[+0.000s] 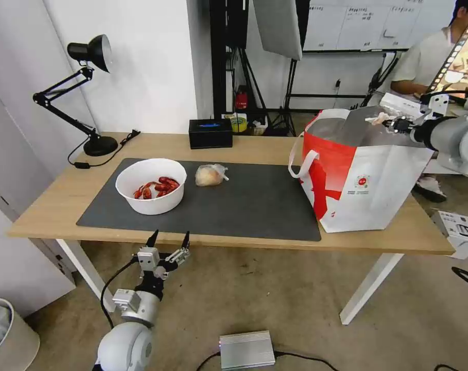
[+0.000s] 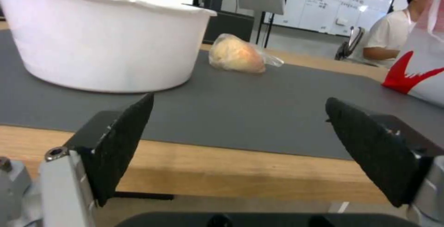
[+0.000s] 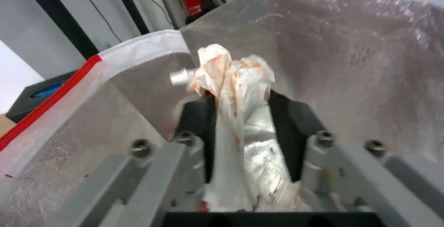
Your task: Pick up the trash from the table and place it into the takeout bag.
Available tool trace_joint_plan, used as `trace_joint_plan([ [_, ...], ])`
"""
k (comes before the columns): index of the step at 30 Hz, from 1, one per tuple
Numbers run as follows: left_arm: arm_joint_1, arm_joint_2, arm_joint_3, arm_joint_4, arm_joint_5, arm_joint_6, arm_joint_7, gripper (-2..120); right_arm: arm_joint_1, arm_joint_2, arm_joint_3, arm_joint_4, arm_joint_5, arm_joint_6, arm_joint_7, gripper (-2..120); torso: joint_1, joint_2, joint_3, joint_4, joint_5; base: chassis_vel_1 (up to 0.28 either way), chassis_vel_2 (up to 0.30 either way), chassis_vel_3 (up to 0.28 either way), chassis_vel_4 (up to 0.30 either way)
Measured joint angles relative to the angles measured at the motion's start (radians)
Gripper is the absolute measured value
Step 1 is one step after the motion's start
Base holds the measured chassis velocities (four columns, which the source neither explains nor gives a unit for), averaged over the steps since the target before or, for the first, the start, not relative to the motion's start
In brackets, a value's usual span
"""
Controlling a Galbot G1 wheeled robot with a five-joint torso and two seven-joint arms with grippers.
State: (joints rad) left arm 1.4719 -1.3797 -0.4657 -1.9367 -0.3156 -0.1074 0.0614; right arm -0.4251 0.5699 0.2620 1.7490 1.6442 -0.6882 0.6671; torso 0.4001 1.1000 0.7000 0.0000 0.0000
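A white round bowl (image 1: 150, 185) (image 2: 106, 40) with red crayfish sits on the left of the dark mat (image 1: 254, 206) on the table (image 1: 53, 206). Beside it lies a small clear bag with a tan lump (image 1: 209, 175) (image 2: 237, 55). The white-and-red takeout bag (image 1: 362, 175) (image 2: 418, 71) stands upright at the table's right end. Over its open mouth, my right gripper (image 1: 385, 121) (image 3: 238, 98) is opening around a crumpled, stained white tissue (image 1: 378, 119) (image 3: 231, 78), with the foil lining (image 3: 347, 64) around it. My left gripper (image 1: 168, 239) (image 2: 239, 99) hangs open just off the table's front edge, in front of the bowl.
A black desk lamp (image 1: 89, 93) stands at the back left and a black tissue box (image 1: 210, 133) at the back middle. On the floor are a grey metal box (image 1: 246, 349), a bin (image 1: 7, 335) and a white box (image 1: 457, 232).
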Motion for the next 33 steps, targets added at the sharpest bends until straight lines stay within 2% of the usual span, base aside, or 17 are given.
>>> trace_joint_plan([
  [5, -0.002, 0.0, 0.002, -0.001, 0.001, 0.003, -0.001, 100, -0.002, 0.016, 0.002, -0.006, 0.009, 0.004, 0.01, 53, 0.0, 0.0, 0.0, 0.0, 0.0, 0.0, 0.0, 0.0, 0.0],
  [8, -0.002, 0.003, 0.0, -0.001, 0.001, 0.003, -0.001, 100, -0.003, 0.02, 0.003, -0.006, 0.009, 0.007, 0.01, 59, 0.0, 0.0, 0.0, 0.0, 0.0, 0.0, 0.0, 0.0, 0.0],
  [10, 0.001, 0.004, -0.005, -0.001, 0.001, 0.004, -0.002, 100, -0.005, 0.03, 0.005, -0.007, 0.001, 0.014, 0.008, 73, 0.0, 0.0, 0.0, 0.0001, -0.0001, 0.0, 0.0, 0.0, 0.0],
  [12, 0.003, 0.004, -0.005, -0.001, 0.001, 0.004, -0.002, 100, -0.006, 0.032, 0.006, -0.009, -0.005, 0.017, 0.006, 76, 0.0, 0.0, 0.0, 0.0, 0.0, 0.0, 0.0, 0.0, 0.0],
  [14, 0.004, 0.003, -0.005, -0.001, 0.001, 0.004, -0.002, 100, -0.008, 0.036, 0.006, -0.009, -0.015, 0.023, -0.002, 86, 0.0, 0.0, 0.0, 0.0, 0.0, 0.0, 0.0, 0.0, 0.0],
  [16, 0.005, 0.002, -0.005, -0.001, 0.001, 0.004, -0.002, 100, -0.011, 0.037, 0.008, -0.009, -0.023, 0.031, -0.011, 89, 0.0, 0.0, 0.0, 0.0, -0.0001, 0.0, 0.0, 0.0, 0.0],
  [18, 0.005, 0.001, -0.006, -0.001, 0.001, 0.004, -0.002, 100, -0.027, 0.041, 0.022, -0.001, -0.047, 0.054, -0.04, 99, 0.0, 0.0, 0.0, 0.0, 0.0, 0.0, 0.0, 0.0, 0.0],
  [20, 0.006, 0.001, -0.006, -0.002, 0.002, 0.004, -0.002, 100, -0.042, 0.044, 0.03, 0.009, -0.069, 0.086, -0.064, 100, 0.0, 0.0, 0.0, 0.0, -0.0001, 0.0, 0.0, 0.0, 0.0],
  [23, 0.006, 0.001, -0.009, -0.003, 0.002, 0.004, -0.002, 100, -0.105, 0.046, 0.052, 0.042, -0.191, 0.204, -0.172, 100, 0.0, 0.0, 0.0, 0.0, -0.0001, 0.0, 0.0, 0.0, 0.0],
  [24, 0.006, 0.001, -0.009, -0.003, 0.002, 0.004, -0.002, 100, -0.105, 0.046, 0.052, 0.042, -0.191, 0.204, -0.172, 100, 0.0, 0.0, 0.0, 0.0, -0.0001, 0.0, 0.0, 0.0, 0.0],
  [27, 0.007, 0.001, -0.012, -0.005, 0.003, 0.005, -0.002, 100, -0.186, 0.043, 0.074, 0.084, -0.344, 0.355, -0.308, 100, 0.0, 0.0, 0.0, 0.0, -0.0001, 0.0, 0.0, 0.0, 0.0],
  [28, 0.007, 0.001, -0.012, -0.005, 0.003, 0.005, -0.002, 100, -0.186, 0.043, 0.074, 0.084, -0.344, 0.355, -0.308, 100, 0.0, 0.0, 0.0, 0.0, -0.0001, 0.0, 0.0, 0.0, 0.0],
  [31, 0.007, -0.001, -0.015, -0.006, 0.003, 0.005, -0.002, 100, -0.279, 0.04, 0.093, 0.131, -0.532, 0.522, -0.448, 100, 0.0, 0.0, 0.0, -0.0001, -0.0001, 0.0, 0.0, 0.0, 0.0],
  [32, 0.007, -0.001, -0.015, -0.006, 0.003, 0.005, -0.002, 100, -0.279, 0.04, 0.093, 0.131, -0.532, 0.522, -0.448, 100, 0.0, 0.0, 0.0, -0.0001, -0.0001, 0.0, 0.0, 0.0, 0.0],
  [33, 0.008, -0.002, -0.016, -0.007, 0.003, 0.005, -0.002, 100, -0.304, 0.043, 0.095, 0.147, -0.579, 0.576, -0.48, 100, 0.0, 0.0, 0.0, -0.0002, 0.0, 0.0, 0.0, 0.0, 0.0],
])
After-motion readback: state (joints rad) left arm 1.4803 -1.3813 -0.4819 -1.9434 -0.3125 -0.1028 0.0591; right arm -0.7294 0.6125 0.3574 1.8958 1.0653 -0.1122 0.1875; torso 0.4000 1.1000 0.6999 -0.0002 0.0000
